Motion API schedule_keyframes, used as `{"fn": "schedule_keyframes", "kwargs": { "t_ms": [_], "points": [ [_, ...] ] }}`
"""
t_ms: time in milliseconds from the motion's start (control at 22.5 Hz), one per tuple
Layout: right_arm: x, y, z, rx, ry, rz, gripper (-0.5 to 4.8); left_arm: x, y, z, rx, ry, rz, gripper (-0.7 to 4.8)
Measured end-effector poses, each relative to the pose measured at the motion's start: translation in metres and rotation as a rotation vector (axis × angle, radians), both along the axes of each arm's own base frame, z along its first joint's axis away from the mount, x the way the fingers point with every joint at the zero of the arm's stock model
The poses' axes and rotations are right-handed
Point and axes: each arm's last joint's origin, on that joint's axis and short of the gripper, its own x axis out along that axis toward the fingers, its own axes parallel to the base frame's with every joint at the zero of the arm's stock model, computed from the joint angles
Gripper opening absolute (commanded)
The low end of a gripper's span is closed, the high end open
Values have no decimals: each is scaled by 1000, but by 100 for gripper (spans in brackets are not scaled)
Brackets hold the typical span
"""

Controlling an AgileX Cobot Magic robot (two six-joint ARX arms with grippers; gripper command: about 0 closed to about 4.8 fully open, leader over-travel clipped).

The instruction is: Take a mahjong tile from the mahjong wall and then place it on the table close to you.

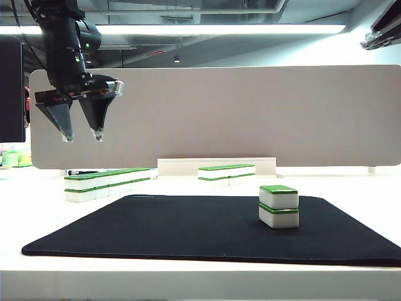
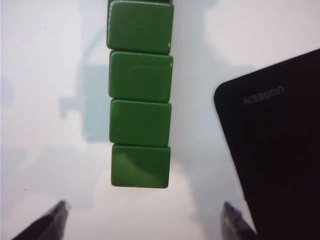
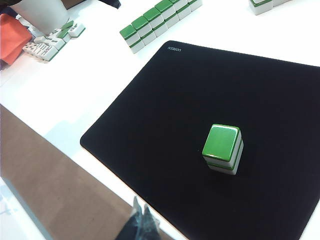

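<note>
The mahjong wall (image 1: 106,182) is a row of white tiles with green tops, stacked two high, left of the black mat (image 1: 188,229) on the white table (image 1: 37,210). My left gripper (image 1: 81,134) hangs open high above the wall, pointing down. In the left wrist view the wall's green tops (image 2: 140,122) lie just ahead of the open, empty left gripper (image 2: 145,209). The right gripper (image 3: 140,206) is shut and empty, over the table's near edge. A two-tile stack (image 3: 223,147) stands on the mat (image 3: 165,105), and the wall (image 3: 157,17) lies far beyond it.
A shorter row of like tiles (image 1: 227,172) sits at the back before the grey divider panel (image 1: 250,113). The two-tile stack (image 1: 279,205) stands right of centre on the mat. Loose tiles (image 3: 50,42), a white cup (image 3: 42,12) and an orange item (image 3: 10,37) lie far left.
</note>
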Motion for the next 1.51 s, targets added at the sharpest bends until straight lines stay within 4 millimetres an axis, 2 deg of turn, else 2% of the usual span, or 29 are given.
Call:
{"fn": "schedule_keyframes", "kwargs": {
  "t_ms": [267,1245,1290,1379,1512],
  "points": [
    [0,0,0,0,0,0,-1,8,-1,-33,18,121,1,395],
    [0,0,0,0,0,0,-1,28,-3,-80,71,169,7,393],
    [0,0,0,0,0,0,-1,29,-3,-82,71,172,7,383],
    [0,0,0,0,0,0,-1,30,-3,-87,73,180,7,330],
    [0,0,0,0,0,0,-1,32,-3,-89,72,173,7,309]
  ]
}}
